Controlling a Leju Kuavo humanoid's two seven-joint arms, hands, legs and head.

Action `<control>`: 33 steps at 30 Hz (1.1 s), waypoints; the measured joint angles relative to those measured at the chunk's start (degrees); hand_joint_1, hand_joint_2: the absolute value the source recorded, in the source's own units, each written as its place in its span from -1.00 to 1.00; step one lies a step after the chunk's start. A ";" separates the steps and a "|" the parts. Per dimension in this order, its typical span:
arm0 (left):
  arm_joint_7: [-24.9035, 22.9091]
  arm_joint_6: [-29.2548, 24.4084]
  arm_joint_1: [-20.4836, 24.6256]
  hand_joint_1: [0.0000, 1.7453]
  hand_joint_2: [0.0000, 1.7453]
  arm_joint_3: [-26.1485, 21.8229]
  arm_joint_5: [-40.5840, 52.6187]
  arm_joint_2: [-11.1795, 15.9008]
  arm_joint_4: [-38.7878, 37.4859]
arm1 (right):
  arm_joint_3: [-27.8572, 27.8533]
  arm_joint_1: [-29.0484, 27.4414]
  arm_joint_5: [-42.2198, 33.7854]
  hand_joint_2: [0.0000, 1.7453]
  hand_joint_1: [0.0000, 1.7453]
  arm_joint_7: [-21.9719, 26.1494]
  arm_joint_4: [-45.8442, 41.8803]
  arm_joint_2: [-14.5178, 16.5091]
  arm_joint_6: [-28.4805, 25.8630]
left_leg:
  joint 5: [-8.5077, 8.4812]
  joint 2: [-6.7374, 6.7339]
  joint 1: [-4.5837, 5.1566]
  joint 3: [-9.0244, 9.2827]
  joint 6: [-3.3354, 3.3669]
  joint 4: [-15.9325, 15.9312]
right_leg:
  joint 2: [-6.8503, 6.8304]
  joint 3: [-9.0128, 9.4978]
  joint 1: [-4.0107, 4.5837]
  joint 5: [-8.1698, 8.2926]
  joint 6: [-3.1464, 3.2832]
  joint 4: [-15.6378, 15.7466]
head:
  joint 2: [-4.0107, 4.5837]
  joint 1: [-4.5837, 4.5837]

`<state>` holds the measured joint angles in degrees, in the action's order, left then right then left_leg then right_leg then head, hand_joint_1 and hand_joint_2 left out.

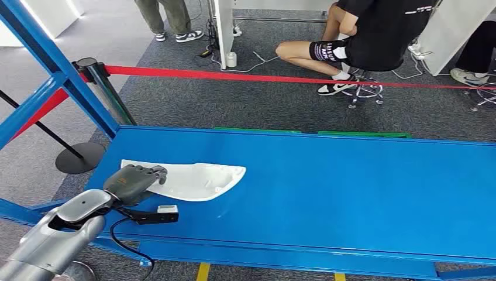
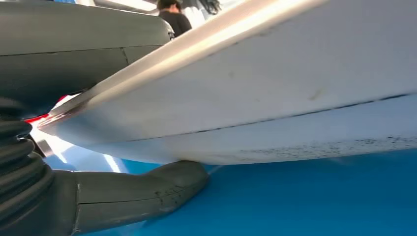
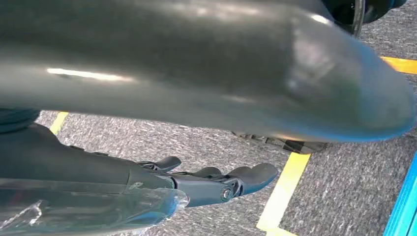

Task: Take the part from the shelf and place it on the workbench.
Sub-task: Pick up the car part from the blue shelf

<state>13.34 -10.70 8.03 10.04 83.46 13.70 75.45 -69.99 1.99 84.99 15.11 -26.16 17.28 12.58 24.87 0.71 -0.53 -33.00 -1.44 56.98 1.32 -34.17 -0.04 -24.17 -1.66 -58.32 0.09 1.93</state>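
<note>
Part: white moulded part (image 1: 196,179), long and flat with a raised rim, lies on the blue tabletop (image 1: 351,193) at about 9 o'clock in the head view, near the left end.
Left hand: left hand (image 1: 133,182) grips the part's near-left end, fingers (image 1: 149,173) curled over its top face; in the left wrist view the thumb (image 2: 147,194) sits beneath the part's white underside (image 2: 275,98), just above the blue surface.
Part contact: whether the held end rests on the tabletop or is slightly lifted, cannot tell.
Right hand: right hand (image 3: 211,182) hangs over grey carpet (image 3: 344,187) marked with yellow tape (image 3: 285,191); fingers apart and extended, holding nothing.
Surroundings: red barrier belt (image 1: 263,76) on a black post (image 1: 102,82) at 11 o'clock; seated person (image 1: 368,41) at 1 o'clock beyond it.
</note>
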 joint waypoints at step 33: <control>1.75 -1.82 -14.96 1.00 1.00 1.34 -3.43 -10.02 26.45 | -0.02 -0.08 -2.01 -1.00 -1.00 0.28 -3.58 0.96 0.40 | 0.11 -0.04 0.11 -0.28 0.10 0.02 | 0.07 -0.29 -0.12 -0.06 -0.11 0.02 | 0.00 0.01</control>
<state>15.09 -12.52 -6.93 11.39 80.03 3.68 101.90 -70.01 1.90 82.98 15.40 -29.75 18.23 12.98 24.98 0.67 -0.42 -33.28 -1.34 57.00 1.40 -34.46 -0.16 -24.23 -1.76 -58.30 0.09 1.95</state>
